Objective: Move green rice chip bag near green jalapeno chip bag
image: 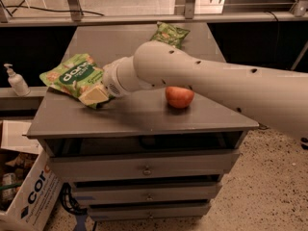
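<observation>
The green rice chip bag (pixel 72 75) is a puffy light-green bag with a dark green oval logo, lying at the left of the grey cabinet top (pixel 139 114). The green jalapeno chip bag (pixel 169 34) is smaller and darker and lies at the back of the top, right of centre. My gripper (pixel 94 96) reaches from the right across the top, and its pale end sits at the rice bag's near right corner, touching or overlapping it.
A red apple (pixel 179 96) lies on the top just in front of my arm. A soap dispenser (pixel 16 80) stands on a ledge to the left. A cardboard box (pixel 29 196) sits on the floor at the lower left. Drawers (pixel 144 168) face front.
</observation>
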You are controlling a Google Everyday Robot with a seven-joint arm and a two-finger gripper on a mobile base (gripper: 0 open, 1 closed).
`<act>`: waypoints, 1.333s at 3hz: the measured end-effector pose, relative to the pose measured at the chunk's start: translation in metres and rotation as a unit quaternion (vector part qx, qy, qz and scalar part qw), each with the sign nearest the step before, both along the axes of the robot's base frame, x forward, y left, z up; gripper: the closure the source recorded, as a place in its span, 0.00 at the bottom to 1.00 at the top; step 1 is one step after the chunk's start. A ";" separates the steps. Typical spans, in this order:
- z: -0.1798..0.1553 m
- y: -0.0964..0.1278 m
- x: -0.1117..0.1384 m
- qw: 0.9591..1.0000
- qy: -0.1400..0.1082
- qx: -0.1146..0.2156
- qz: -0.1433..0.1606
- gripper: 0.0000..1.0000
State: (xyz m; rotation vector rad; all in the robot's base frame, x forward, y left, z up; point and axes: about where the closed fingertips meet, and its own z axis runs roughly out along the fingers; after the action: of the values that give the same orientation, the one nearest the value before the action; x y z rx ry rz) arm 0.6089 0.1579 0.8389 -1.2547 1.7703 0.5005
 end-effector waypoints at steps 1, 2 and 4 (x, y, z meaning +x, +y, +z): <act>-0.005 -0.001 0.001 1.000 -0.001 -0.006 -0.001 0.64; -0.004 -0.002 0.002 1.000 -0.003 -0.006 -0.002 0.87; -0.003 -0.002 0.002 1.000 -0.003 -0.006 -0.002 1.00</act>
State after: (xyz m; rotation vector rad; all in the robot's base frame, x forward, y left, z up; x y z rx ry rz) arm 0.6105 0.1557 0.8356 -1.2592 1.7728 0.4848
